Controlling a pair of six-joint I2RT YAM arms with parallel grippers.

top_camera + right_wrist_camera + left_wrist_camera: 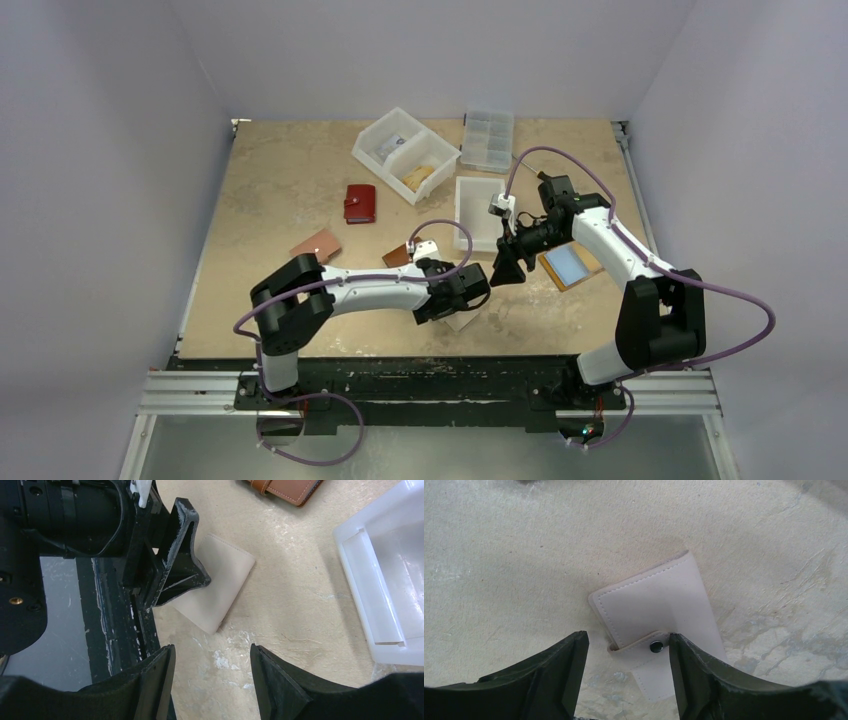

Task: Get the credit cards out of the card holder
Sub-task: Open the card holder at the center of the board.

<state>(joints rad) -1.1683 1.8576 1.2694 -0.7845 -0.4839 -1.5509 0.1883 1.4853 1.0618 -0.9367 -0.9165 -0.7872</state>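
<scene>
The card holder (659, 600) is cream leather, lying flat on the table and closed by a strap with a dark snap stud (655, 646). No credit cards show; they are hidden inside it or out of view. My left gripper (626, 650) is open, low over the holder, and its fingers straddle the strap end. In the top view the left gripper (468, 300) covers most of the holder (462, 320). My right gripper (212, 660) is open and empty, over bare table just beside the holder (220, 590); it also shows in the top view (505, 270).
A brown wallet (397, 256), a tan flat piece (316, 244) and a red wallet (360, 203) lie to the left. White bins (405, 153), a clear organiser (488, 139) and a white tray (478, 212) stand behind. A tan piece with a light-blue face (568, 263) lies under the right arm.
</scene>
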